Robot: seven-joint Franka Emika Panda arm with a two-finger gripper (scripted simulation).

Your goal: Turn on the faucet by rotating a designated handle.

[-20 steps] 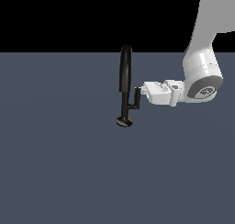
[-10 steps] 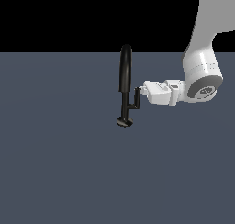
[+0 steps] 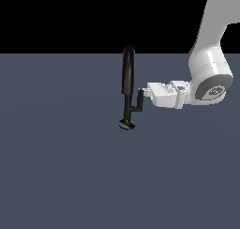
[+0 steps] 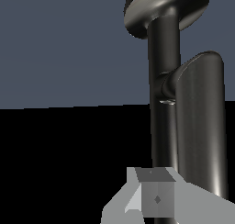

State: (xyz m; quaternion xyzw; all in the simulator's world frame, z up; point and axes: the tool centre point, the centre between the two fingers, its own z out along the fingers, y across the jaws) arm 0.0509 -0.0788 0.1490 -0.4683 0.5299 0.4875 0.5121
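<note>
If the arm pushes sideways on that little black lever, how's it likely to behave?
The handle looks glossy and hard, so it is probably stiff but may be slippery against the end effector. It branches from the thin stem, so it likely swings around it. The faucet stands on a small disc base and might tip if unanchored.

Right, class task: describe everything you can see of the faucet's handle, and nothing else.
The handle is a thin, glossy black L-shaped lever, metallic-looking in the wrist view. A short arm branches sideways from the faucet's stem, low down, then bends upward, ending far below the top of the arched spout. It stands upright on the exterior view's right of the stem. The white hand meets its upper end from that side; whether the fingers clamp it cannot be told.
</note>
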